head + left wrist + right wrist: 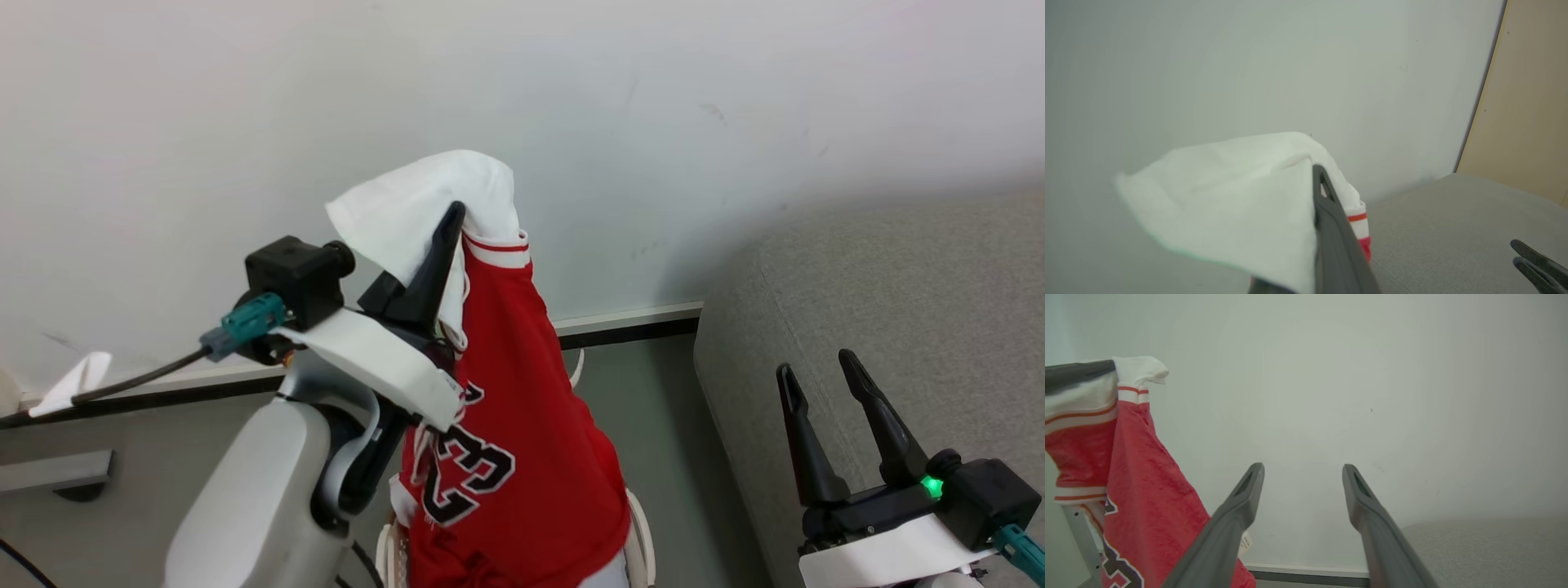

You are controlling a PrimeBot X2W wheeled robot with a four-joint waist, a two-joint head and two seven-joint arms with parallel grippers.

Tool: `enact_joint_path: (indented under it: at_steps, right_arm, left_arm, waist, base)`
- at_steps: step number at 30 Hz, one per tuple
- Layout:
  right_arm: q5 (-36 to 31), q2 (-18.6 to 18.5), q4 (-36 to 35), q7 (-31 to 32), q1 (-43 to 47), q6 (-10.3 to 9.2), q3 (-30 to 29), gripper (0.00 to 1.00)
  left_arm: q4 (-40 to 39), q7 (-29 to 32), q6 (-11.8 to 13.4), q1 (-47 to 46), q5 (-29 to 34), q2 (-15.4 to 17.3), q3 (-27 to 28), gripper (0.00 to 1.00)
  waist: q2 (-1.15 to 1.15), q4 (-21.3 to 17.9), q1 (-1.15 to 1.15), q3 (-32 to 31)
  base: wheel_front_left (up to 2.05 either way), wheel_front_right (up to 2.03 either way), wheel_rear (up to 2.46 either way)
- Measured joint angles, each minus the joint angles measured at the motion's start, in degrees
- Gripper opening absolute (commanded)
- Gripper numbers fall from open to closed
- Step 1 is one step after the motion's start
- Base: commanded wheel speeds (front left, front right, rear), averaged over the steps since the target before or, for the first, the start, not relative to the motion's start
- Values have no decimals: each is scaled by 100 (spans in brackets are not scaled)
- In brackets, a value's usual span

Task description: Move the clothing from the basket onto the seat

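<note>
The left gripper [454, 214], jaws clamped on the red jersey [522, 425], holds it high beside the grey seat [898, 310]; the right gripper [818, 363] stands with jaws open. A slipping pinch could drop it short, onto the floor [653, 392].

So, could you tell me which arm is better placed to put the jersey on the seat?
Probably left: the left fingers are shut on the red jersey; the right fingers stand open and empty near the grey seat.
</note>
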Motion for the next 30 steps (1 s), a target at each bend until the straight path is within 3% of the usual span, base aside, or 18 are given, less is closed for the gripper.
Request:
enact_joint_path:
  at_steps: [12,20,30]
  right_arm:
    - [180,-170,-141,0,-81,0,356,100]
    - [602,-664,-194,0,-633,0,1467,100]
    - [1361,-1188,502,0,-1939,0,3299,100]
  left_arm:
    - [-146,33,46,143,-31,-16,-119,0]
    - [-119,-24,-82,253,-55,-123,-370,0]
    - [-82,-19,-233,269,-181,-279,-706,0]
  waist:
    - [0,74,0,49]
    - [0,286,1,22]
    - [0,631,1,-10]
  base:
    - [0,0,0]
    - [0,0,0]
    - [0,0,0]
